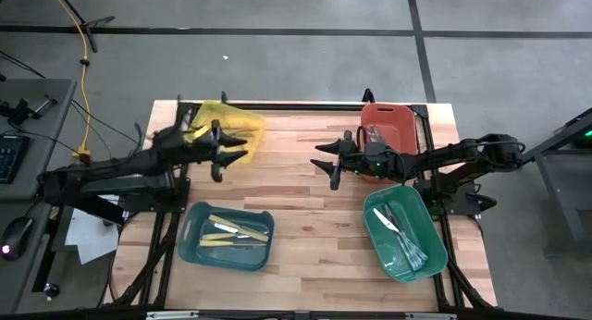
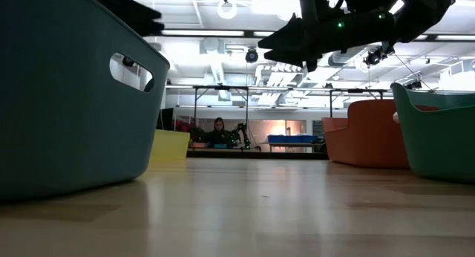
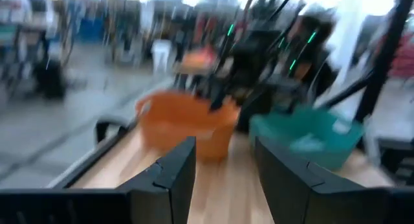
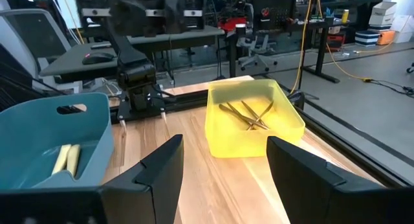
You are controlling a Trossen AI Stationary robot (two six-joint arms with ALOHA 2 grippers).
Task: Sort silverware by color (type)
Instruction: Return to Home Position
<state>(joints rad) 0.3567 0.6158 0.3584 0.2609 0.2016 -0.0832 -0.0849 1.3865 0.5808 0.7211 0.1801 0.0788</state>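
- A wooden table [image 1: 305,218] seen from above, with four plastic bins set toward its corners and two dark robot arms reaching in, one from each side.
- The silverware [image 1: 236,230] lies in the bins, and none shows on the bare wood. Cream-yellow pieces are in the blue bin [image 1: 191,239], gold ones lie crossed in the yellow bin [image 4: 284,130], and silver-grey ones are in the green bin [image 1: 437,251]. The red bin [image 1: 400,111] seems to hold a few pale pieces — too small to tell which kind.
- The left gripper [image 1: 222,152] hovers over the edge of the yellow bin, its fingers spread and holding nothing.
- The right gripper [image 1: 334,163] hangs above the table just beside the red bin, its fingers likewise apart and empty.
- Judging from this, the sorting itself looks finished and the step in hand is the retreat to rest — both arms are off the table with nothing to carry.
- The next move calls only for drawing each arm back to its own side, high enough to clear the bin rims so that no bin is nudged.
- No brand, label or writing can be read anywhere.
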